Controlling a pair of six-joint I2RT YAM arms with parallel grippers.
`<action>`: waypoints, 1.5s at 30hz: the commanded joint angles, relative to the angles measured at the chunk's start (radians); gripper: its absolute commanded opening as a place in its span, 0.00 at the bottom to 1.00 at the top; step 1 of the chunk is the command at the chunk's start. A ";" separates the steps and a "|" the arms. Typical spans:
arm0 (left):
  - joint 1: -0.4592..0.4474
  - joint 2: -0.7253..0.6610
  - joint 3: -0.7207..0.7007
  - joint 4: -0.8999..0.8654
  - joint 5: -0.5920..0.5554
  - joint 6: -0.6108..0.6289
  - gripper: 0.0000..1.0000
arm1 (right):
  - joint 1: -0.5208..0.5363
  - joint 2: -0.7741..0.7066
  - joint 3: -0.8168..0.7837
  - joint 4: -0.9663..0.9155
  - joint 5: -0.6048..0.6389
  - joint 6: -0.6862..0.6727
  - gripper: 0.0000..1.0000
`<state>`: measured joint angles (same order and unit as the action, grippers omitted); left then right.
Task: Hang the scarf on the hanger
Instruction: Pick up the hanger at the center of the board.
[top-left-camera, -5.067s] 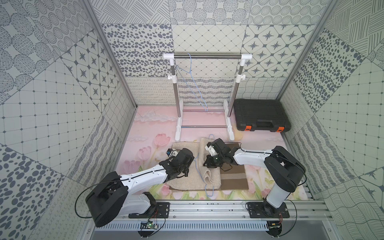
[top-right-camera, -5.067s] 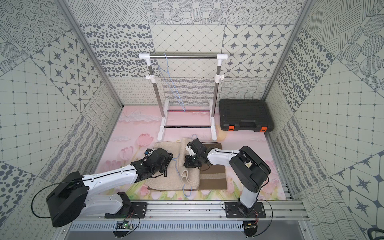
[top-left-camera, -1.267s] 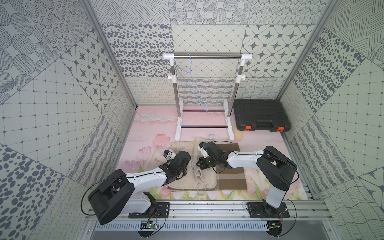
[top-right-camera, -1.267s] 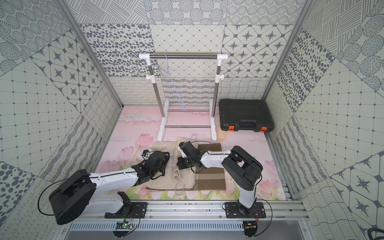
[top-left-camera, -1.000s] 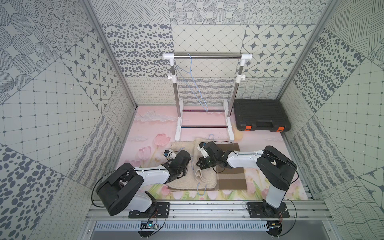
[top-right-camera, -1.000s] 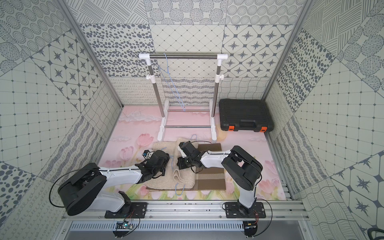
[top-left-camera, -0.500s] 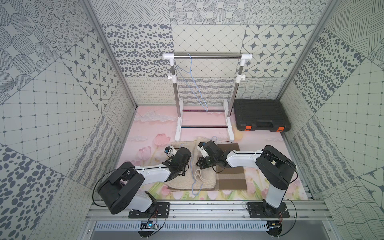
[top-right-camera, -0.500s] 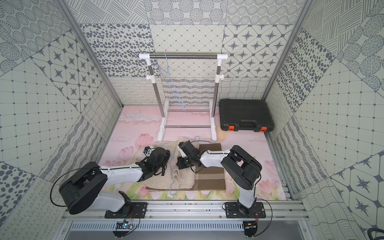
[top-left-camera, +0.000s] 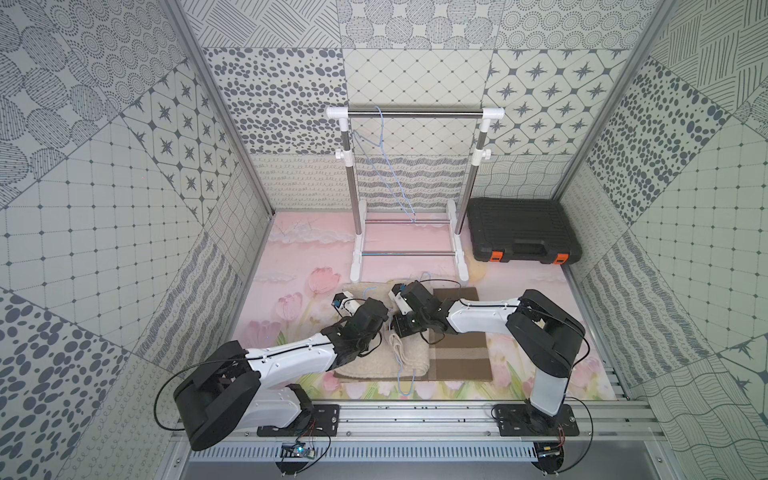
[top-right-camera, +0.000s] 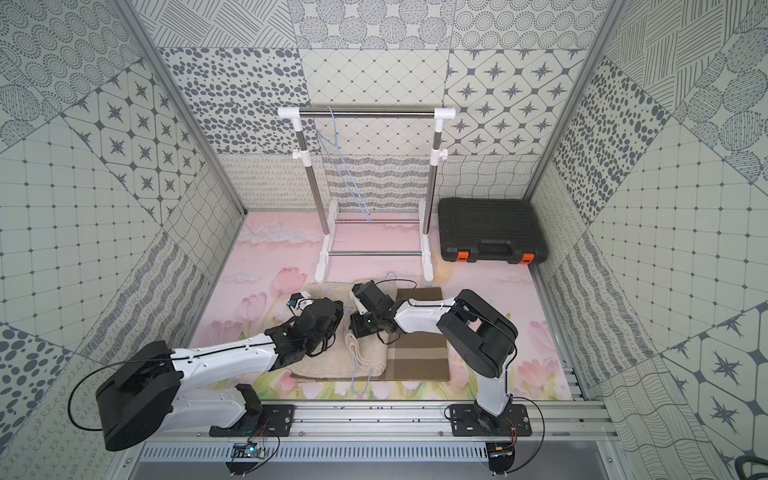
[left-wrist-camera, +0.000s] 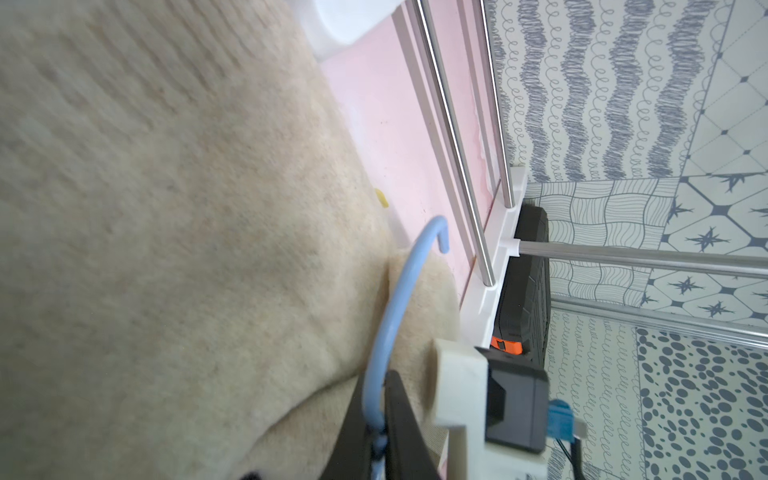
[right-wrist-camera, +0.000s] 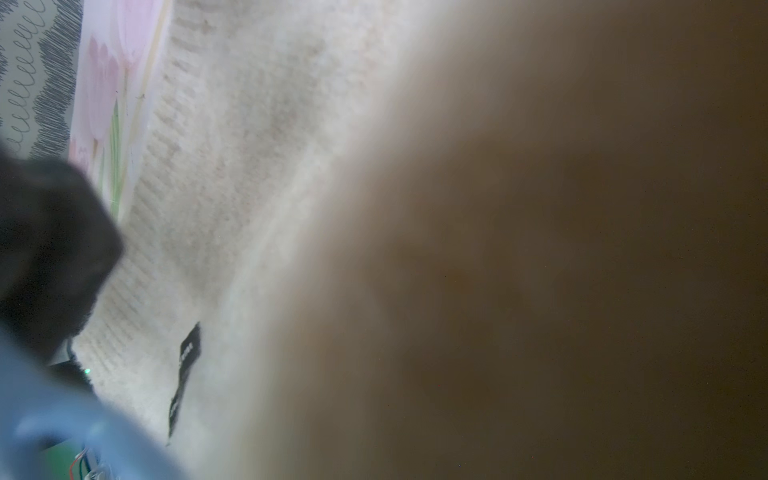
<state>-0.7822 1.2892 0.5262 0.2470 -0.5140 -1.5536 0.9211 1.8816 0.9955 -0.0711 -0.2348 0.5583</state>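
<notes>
at left wrist — hanger (left-wrist-camera: 383, 328) between jaws

Both top views look from high above the front rail (top-left-camera: 415, 415) down and back toward the rack (top-left-camera: 415, 113) (top-right-camera: 365, 112), sharing the whole scene. The left wrist view looks close across the scarf (left-wrist-camera: 166, 208) toward the rack's base; the right wrist view sits against the scarf, blurred.

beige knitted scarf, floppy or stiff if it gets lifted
Probably floppy: the beige knitted scarf bunches into a soft ridge beside the right claw. Its fuzzy weave should grip rather than slip. It likely drapes limp from wherever it is pinched.
</notes>
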 joint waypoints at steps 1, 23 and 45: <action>-0.068 -0.012 0.068 -0.114 -0.057 -0.065 0.00 | 0.045 0.161 -0.076 -0.199 0.110 -0.031 0.10; -0.090 0.011 0.098 -0.149 -0.088 -0.033 0.00 | -0.008 -0.329 -0.124 -0.377 0.018 -0.019 0.44; -0.118 0.098 0.150 -0.083 -0.071 -0.052 0.00 | -0.022 -0.127 -0.073 -0.105 -0.128 0.022 0.17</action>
<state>-0.8814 1.3586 0.6525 0.1104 -0.6178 -1.5955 0.8963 1.6646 0.9279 -0.2878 -0.3012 0.5564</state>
